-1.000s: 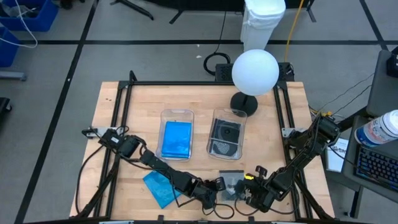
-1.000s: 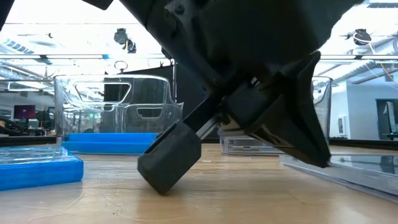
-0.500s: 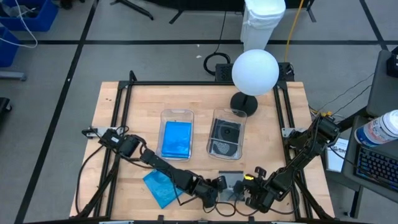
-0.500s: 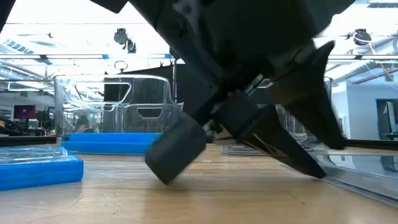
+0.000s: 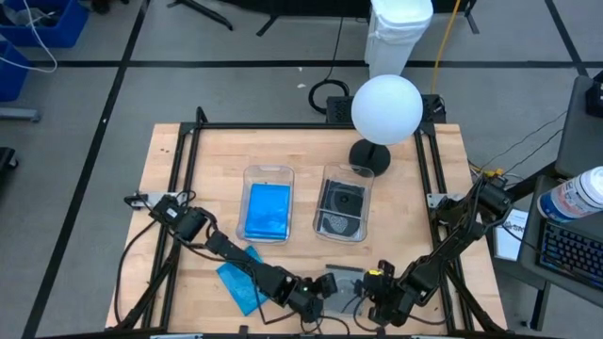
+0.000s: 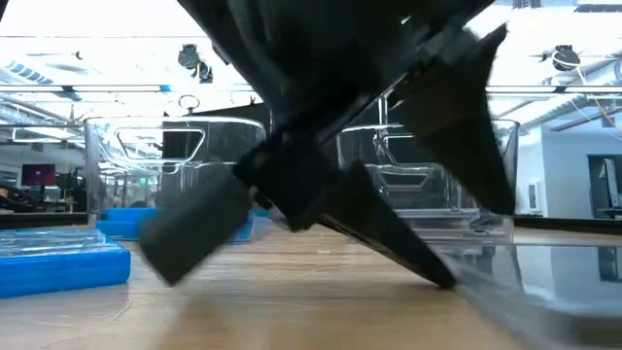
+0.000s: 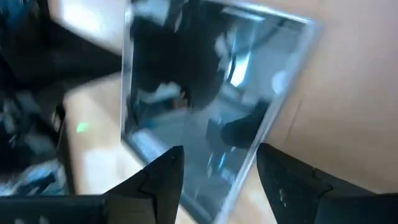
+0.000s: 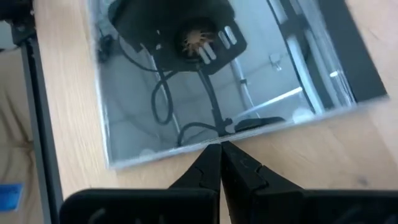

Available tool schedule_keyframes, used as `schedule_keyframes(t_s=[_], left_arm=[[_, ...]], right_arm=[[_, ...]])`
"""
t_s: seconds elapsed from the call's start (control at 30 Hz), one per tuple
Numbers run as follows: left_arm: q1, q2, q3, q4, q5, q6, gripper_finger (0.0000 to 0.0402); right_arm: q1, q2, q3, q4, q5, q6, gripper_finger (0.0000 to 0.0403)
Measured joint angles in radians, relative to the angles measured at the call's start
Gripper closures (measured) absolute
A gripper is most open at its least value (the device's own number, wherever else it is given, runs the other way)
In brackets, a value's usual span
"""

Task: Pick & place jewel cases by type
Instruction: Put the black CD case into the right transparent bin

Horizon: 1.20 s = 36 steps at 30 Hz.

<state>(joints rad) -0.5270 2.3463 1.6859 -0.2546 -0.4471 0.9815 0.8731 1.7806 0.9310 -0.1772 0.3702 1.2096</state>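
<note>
A clear jewel case (image 5: 345,280) lies near the table's front edge, between my two grippers. My left gripper (image 5: 309,296) is open just to its left, and one corner of the case (image 7: 231,198) reaches between its fingers. My right gripper (image 5: 375,290) is shut at the case's right side. A blue jewel case (image 5: 237,282) lies flat on the table, left of my left arm. Further back stand two clear bins. The left bin (image 5: 268,175) holds a blue case (image 5: 267,209). The right bin (image 5: 347,173) holds a dark case with a disc (image 5: 341,209). My left gripper has its fingers (image 7: 163,179) on either side of the clear case's corner; whether they touch it I cannot tell. My right gripper meets the case's edge (image 8: 186,151) with its shut fingertips (image 8: 211,155), slanting down from the table's right. The case rests on the table.
A white globe lamp (image 5: 386,108) on a black base (image 5: 369,155) stands at the far side, behind the right bin. Black frame rails (image 5: 185,169) run along the table's sides. Bare wood shows left of the bins and at the far left.
My left gripper has opened, let go of the clear case and drawn back toward the table's left and near edges. The case, which was tilted with one edge raised, has come down lower onto the table. My right gripper, still shut, has shifted slightly left along with it.
</note>
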Motion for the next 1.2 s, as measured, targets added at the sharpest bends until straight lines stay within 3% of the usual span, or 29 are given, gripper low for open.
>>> schedule_keyframes(t_s=[0.07,0.2,0.37,0.53,0.63,0.73,1.03,1.2], left_arm=[[-0.001,-0.005,-0.002,-0.037,-0.062,0.005,0.0196],[0.008,-0.019,-0.004,-0.107,-0.058,-0.004,0.0205],[0.015,-0.029,-0.005,-0.115,0.027,-0.042,0.0215],[0.010,-0.032,-0.004,-0.071,0.192,-0.039,0.0215],[-0.004,-0.031,-0.005,-0.029,0.220,-0.036,0.0215],[-0.024,-0.029,-0.006,-0.019,0.161,-0.013,0.0215],[-0.052,-0.032,-0.008,-0.086,-0.147,0.041,0.0215],[0.004,-0.037,-0.006,-0.172,-0.069,0.000,0.0215]], right_arm=[[0.003,0.001,0.000,0.005,0.003,0.007,0.0399],[0.003,-0.001,0.000,0.010,0.005,0.002,0.0399],[0.003,-0.005,-0.002,0.034,-0.002,-0.024,0.0399],[0.004,-0.016,-0.002,0.004,-0.030,-0.004,0.0401],[0.004,-0.023,-0.002,-0.043,-0.032,0.028,0.0402],[0.004,-0.029,-0.002,-0.075,-0.050,0.047,0.0402],[0.005,-0.111,-0.003,-0.163,-0.046,0.061,0.0402],[-0.003,-0.151,-0.003,-0.268,0.026,0.064,0.0403]])
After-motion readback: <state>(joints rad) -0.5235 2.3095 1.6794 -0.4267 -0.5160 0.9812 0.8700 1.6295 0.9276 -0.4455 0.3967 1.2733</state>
